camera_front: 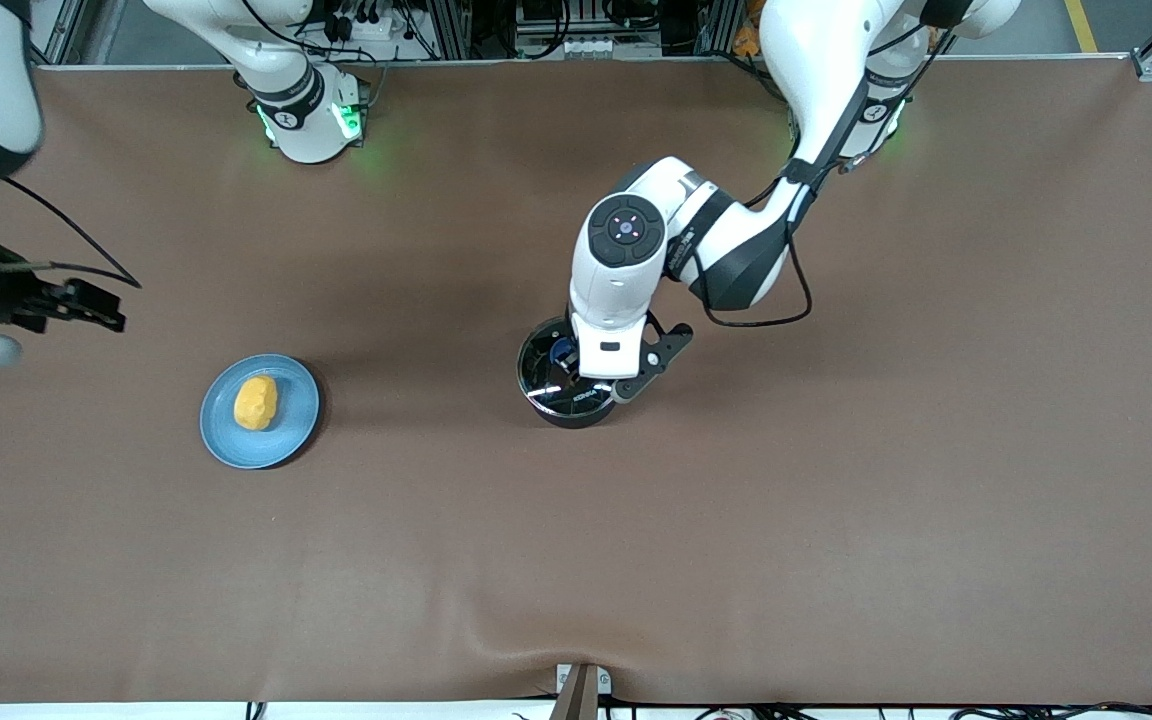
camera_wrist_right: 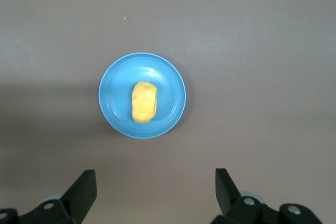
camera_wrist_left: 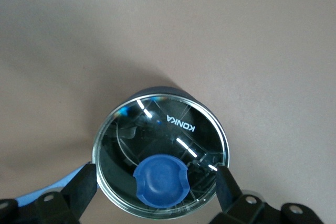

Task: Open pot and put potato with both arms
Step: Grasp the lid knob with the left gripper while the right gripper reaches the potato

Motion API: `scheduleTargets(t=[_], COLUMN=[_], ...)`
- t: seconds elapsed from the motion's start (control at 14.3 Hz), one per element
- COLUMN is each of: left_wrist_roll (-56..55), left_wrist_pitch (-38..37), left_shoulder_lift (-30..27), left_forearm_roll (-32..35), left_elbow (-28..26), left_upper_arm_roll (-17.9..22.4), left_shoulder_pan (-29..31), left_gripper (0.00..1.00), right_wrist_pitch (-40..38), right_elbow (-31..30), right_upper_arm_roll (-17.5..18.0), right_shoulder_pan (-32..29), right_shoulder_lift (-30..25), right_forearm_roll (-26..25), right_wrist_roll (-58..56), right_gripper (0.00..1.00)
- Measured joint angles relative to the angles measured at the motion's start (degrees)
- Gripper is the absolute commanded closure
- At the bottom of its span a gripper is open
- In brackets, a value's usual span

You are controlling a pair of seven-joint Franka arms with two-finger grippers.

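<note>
The black pot (camera_front: 548, 392) stands mid-table with its glass lid (camera_wrist_left: 157, 129) on and the blue knob (camera_wrist_left: 160, 181) upright. Part of its blue handle (camera_wrist_left: 50, 190) shows beside one finger. My left gripper (camera_front: 588, 378) hangs open right over the lid. In the left wrist view the left gripper (camera_wrist_left: 156, 183) has its fingers (camera_wrist_left: 84, 184) wide apart, one to each side of the knob, touching nothing. The yellow-orange potato (camera_front: 256, 402) lies on a blue plate (camera_front: 301, 400) toward the right arm's end. My right gripper (camera_wrist_right: 156, 187) is open and empty, high above the table beside the plate (camera_wrist_right: 113, 98) and potato (camera_wrist_right: 143, 102).
Brown cloth covers the whole table. The right arm's hand (camera_front: 76, 300) shows large at the edge of the front view, over the table's right-arm end. A metal bracket (camera_front: 581, 685) sits at the table edge nearest the front camera.
</note>
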Motion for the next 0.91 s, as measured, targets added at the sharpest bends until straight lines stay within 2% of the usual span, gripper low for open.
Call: scheduleTargets(t=[0.35, 0.7, 0.91], left_wrist_roll=[-4.59, -7.26, -8.01], left_wrist_pitch=[1.52, 1.75, 3.57], left_shoulder_lift=[1.94, 3.57, 4.47], left_forearm_roll=[0.00, 0.00, 0.00], left_elbow=[0.09, 0.12, 0.12], left_upper_arm_roll=[0.02, 0.03, 0.03], left_shoulder_pan=[-1.70, -2.67, -2.85], left_gripper=[0.00, 0.00, 0.00], right_wrist_pitch=[12.74, 19.94, 26.46], right_elbow=[-9.55, -12.38, -16.23], right_upper_arm_roll=[0.14, 0.34, 0.55], right_shoulder_pan=[0.00, 0.01, 0.10], right_shoulder_lift=[2.07, 8.28, 9.70], right_forearm_roll=[0.01, 2.61, 3.24], right_wrist_roll=[-0.02, -0.02, -0.02], right_gripper=[0.00, 0.00, 0.00])
